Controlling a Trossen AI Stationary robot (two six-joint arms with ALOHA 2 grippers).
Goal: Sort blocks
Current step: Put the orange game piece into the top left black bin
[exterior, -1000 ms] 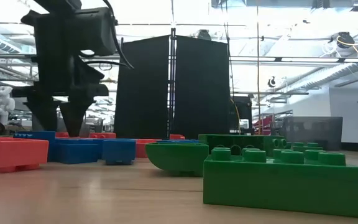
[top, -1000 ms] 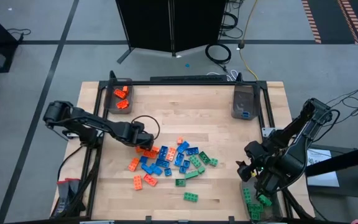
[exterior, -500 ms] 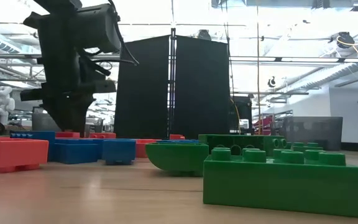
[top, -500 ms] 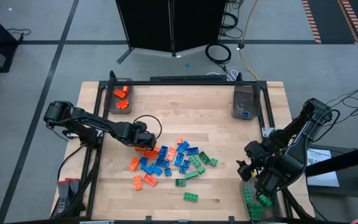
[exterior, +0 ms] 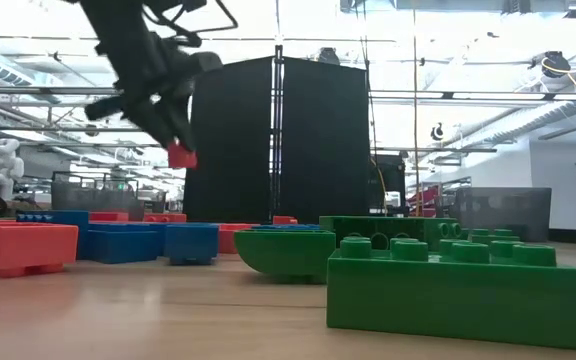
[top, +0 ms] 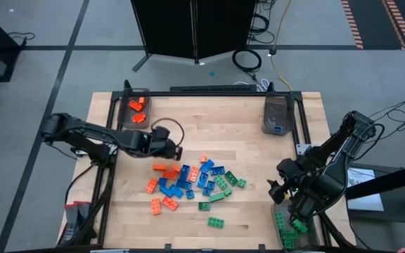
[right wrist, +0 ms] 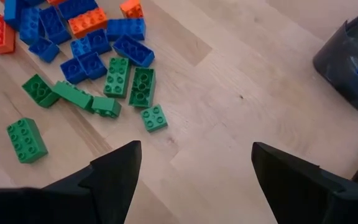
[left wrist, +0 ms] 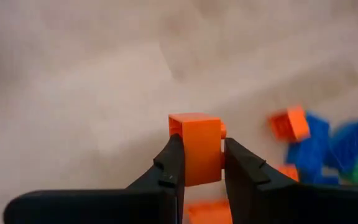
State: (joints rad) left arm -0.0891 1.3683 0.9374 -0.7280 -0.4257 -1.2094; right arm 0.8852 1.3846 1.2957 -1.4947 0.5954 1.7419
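Observation:
Orange, blue and green blocks (top: pixel 192 181) lie loose in a pile on the wooden table's middle (right wrist: pixel 86 59). My left gripper (top: pixel 176 151) hangs above the pile's far left edge, shut on a small orange block (left wrist: pixel 196 148) that also shows in the low view (exterior: pixel 180 155). My right gripper (right wrist: pixel 194 180) stands open and bare over the table's near right part (top: pixel 281 191), past the pile's green blocks (right wrist: pixel 129 84). My left gripper pinches the orange block by two opposite sides (left wrist: pixel 185 163) between its two fingers, only at their free ends; the block's top sticks out past the tips. The fingers slant down from the table's left. The block is lifted clear of the table and the pile.
A bin with orange blocks (top: pixel 136 109) stands at the far left corner, a grey bin with a blue block (top: pixel 275 116) at the far right, and a bin with green blocks (top: pixel 287 232) at the near right under my right arm. A black panel (exterior: pixel 278 140) stands behind the table.
My left gripper has shut on an orange block at the pile's far left edge, then risen and tipped toward level, drifting a little toward the far edge. The block is lifted clear of the pile. The other blocks lie as before.

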